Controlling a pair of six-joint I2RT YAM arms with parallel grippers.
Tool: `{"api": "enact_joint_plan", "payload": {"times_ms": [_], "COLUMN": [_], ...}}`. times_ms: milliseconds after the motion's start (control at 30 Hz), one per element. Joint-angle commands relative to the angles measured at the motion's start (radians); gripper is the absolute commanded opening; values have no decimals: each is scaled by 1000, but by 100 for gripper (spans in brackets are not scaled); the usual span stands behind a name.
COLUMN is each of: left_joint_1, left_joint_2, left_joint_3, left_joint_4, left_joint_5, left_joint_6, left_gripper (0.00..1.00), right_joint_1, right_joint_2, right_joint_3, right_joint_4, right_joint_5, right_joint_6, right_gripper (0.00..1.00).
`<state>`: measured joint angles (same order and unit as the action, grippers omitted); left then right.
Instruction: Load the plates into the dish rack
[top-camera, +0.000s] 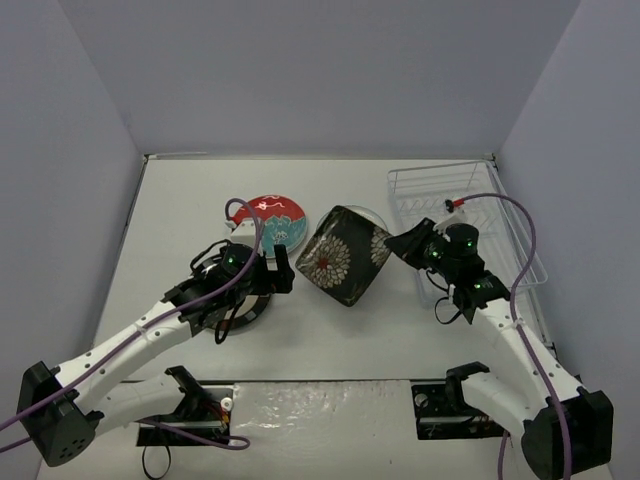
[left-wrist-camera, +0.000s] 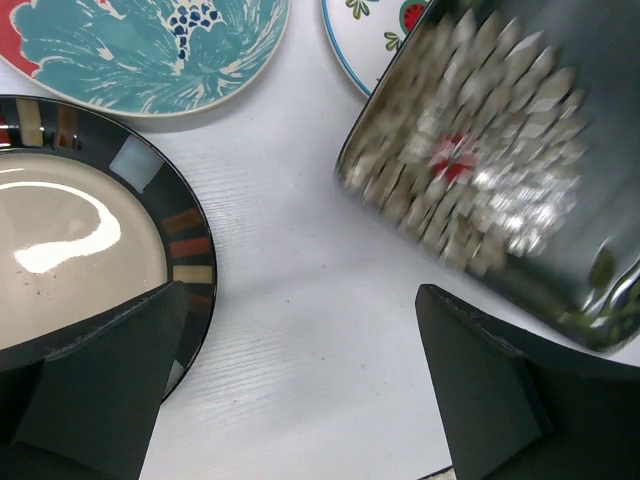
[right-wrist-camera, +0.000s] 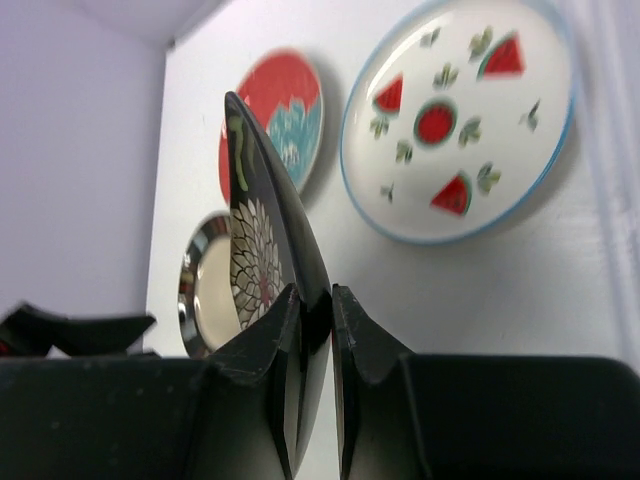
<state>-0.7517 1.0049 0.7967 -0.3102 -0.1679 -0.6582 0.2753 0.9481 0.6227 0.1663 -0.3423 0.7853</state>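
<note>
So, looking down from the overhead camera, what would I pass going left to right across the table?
Round black-rimmed plate with beige centre → round red-and-teal floral plate → square black plate with white flowers → right gripper pinching that plate's edge → clear wire dish rack.

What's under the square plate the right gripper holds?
The watermelon plate, flat on the table. From above the square plate covers all but a sliver of its rim; the right wrist view shows most of it.

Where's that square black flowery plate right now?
Mid-table in the top view, the square black plate is pinched by the right gripper, between the red-and-teal plate and dish rack.
</note>
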Motion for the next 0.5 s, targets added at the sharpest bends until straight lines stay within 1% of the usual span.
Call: {"api": "enact_joint_plan", "payload": {"times_ms": [0,167,233,400,467], "left_joint_1": [2,9,11,29,52], "left_joint_2": [-35,-34,-28,15,52], "left_joint_3": [72,88,89,117,128], "left_joint_4": [23,10,19,61,129], "left_joint_5": [-38,-57,-62,-43,-2], "left_joint_6": [2,8,10,-4,-33], "left_gripper": [97,97,97,97,97], "right_joint_1": [-120,-277,-344,-370,-370], "right_joint_2": [-47,60,97,132,118], "right_joint_3": [175,263,273,282,269], "right_joint_4": [262,319,376,414,417], "right_joint_5": [19,-49,-96,-155,-166], "right_joint_6": [77,104,128,141,147], "right_gripper": [0,0,0,0,0]}}
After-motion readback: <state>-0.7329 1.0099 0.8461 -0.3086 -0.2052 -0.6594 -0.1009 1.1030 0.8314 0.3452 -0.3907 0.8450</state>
